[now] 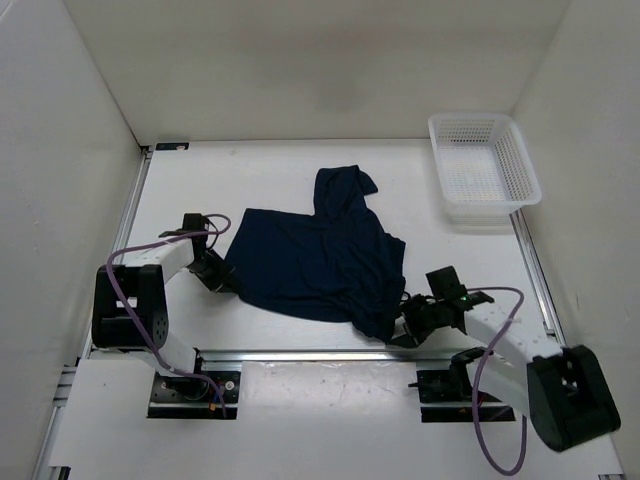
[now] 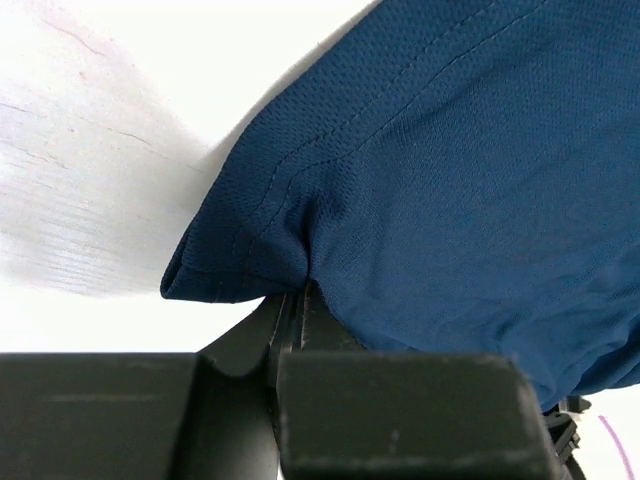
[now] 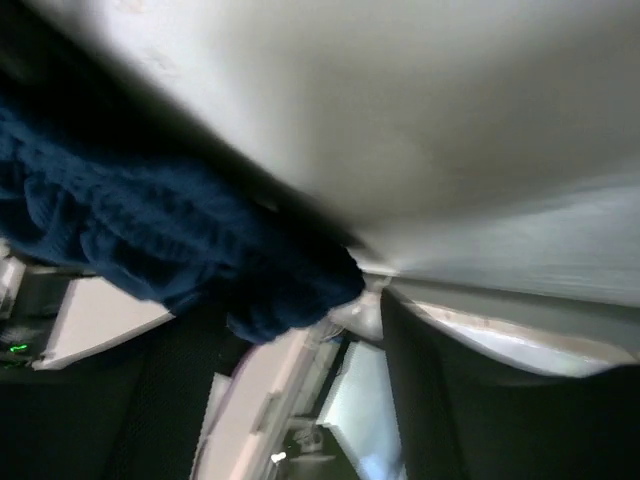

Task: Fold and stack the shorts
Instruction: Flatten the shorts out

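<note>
- The dark navy shorts [image 1: 315, 265] lie spread and rumpled in the middle of the white worktop [image 1: 200, 190], with one narrower part reaching up toward the top of the frame.
- The left fingers [image 1: 222, 280] sit low at the left edge of the shorts, in the centre-left of the overhead view.
- In the left wrist view, the left fingers [image 2: 290, 325] are pressed together on a stitched hem corner of the shorts [image 2: 450, 200]. The fabric puckers where it is pinched and fills the right of the frame.
- The right fingers [image 1: 405, 328] are at the lower right corner of the shorts, low over the worktop.
- The right wrist view is blurred. The right fingers [image 3: 460, 400] stand apart with a gap between them. A bunched edge of the shorts [image 3: 150, 230] hangs in the left of that gap and does not look clamped.
- A white mesh basket [image 1: 485, 165] stands at the upper right of the worktop, well apart from the shorts.
</note>
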{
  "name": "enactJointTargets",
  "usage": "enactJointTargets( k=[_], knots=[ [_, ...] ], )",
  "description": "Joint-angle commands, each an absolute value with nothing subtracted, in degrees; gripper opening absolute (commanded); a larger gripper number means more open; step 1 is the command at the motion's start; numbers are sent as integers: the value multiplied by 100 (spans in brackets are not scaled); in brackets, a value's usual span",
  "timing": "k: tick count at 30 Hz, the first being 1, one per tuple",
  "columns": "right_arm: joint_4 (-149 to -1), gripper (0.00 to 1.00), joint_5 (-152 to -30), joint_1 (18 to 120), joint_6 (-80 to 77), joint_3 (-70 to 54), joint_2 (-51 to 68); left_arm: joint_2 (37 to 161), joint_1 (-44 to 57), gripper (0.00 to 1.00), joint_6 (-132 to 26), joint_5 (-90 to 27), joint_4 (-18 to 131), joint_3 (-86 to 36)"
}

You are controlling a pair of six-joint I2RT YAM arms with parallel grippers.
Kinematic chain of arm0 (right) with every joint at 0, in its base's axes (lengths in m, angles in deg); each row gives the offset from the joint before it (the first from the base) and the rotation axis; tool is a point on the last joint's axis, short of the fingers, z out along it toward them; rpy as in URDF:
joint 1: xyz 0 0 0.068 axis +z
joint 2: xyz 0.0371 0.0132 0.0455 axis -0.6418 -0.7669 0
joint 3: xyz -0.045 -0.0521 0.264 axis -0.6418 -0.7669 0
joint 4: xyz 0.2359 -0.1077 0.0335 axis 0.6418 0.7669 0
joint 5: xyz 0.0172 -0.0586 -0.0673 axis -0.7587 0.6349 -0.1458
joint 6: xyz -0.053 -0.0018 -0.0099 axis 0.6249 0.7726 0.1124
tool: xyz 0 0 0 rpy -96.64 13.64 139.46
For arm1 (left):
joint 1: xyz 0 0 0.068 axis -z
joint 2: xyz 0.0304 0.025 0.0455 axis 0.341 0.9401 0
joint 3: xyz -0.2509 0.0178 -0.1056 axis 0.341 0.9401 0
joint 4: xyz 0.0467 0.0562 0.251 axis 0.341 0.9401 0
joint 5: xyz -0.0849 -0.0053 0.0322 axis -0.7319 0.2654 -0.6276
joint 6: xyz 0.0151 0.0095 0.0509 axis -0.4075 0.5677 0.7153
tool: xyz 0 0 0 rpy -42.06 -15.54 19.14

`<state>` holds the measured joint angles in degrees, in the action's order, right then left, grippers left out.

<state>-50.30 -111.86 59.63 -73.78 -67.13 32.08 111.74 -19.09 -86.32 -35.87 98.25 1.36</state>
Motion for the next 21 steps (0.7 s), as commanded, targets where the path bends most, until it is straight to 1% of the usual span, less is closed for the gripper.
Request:
enactJointTargets(
  k=[1,2,3,4,6,7,9,11,12,13,15,16,17,19,20,21],
  knots=[
    [-5615,45,-10713,6452,-7267,-6063,2554,10936,-1923,10,-8611,-3669,9711,-17],
    [-5615,33,-10599,6627,-7197,-5914,2239,10884,-1923,10,-8611,-3670,9711,-69],
    [-5511,8,-10363,6629,-7118,-5747,2088,10884,-1923,10,-8611,-3730,9711,-131],
    [-5379,0,-10221,6629,-7022,-5354,1965,10884,-1923,10,-8611,-3731,9711,-131],
    [-5107,0,-9896,6568,-6637,-4904,1709,10831,-1923,10,-8611,-3862,9711,-332],
    [-4853,0,-9755,6359,-6486,-4658,1656,10831,-1923,10,-8611,-3915,9764,-421],
    [-4606,0,-9307,6042,-6117,-3815,1603,10778,-1923,10,-8611,-3977,9816,-684],
    [-4350,0,-9017,5490,-5432,-3103,1437,10900,-1985,10,-8419,-4055,10131,-1464],
    [-4263,0,-8703,5321,-4943,-2238,1366,10979,-2037,10,-8348,-4056,10272,-1833],
    [-4262,0,-8639,5050,-4651,-1769,1174,11172,-2037,10,-8199,-4117,10622,-2698],
    [-4149,0,-8568,4890,-4027,-750,901,11366,-2037,10,-8040,-4118,10966,-3677],
    [-4000,0,-8472,4889,-3467,309,656,11524,-2037,10,-7970,-4118,11116,-4587],
    [-3763,0,-8393,4889,-3183,745,558,11586,-2037,10,-7856,-4118,11344,-5005],
    [-3761,0,-8164,4993,-2577,1197,609,11639,-2037,10,-7794,-4118,11504,-5639],
    [-3839,0,-8050,5047,-2417,1128,688,11639,-2037,10,-7733,-4118,11504,-5912],
    [-3953,0,-7997,5099,-2241,954,802,11561,-2037,10,-7680,-4118,11556,-5915]
  ],
)
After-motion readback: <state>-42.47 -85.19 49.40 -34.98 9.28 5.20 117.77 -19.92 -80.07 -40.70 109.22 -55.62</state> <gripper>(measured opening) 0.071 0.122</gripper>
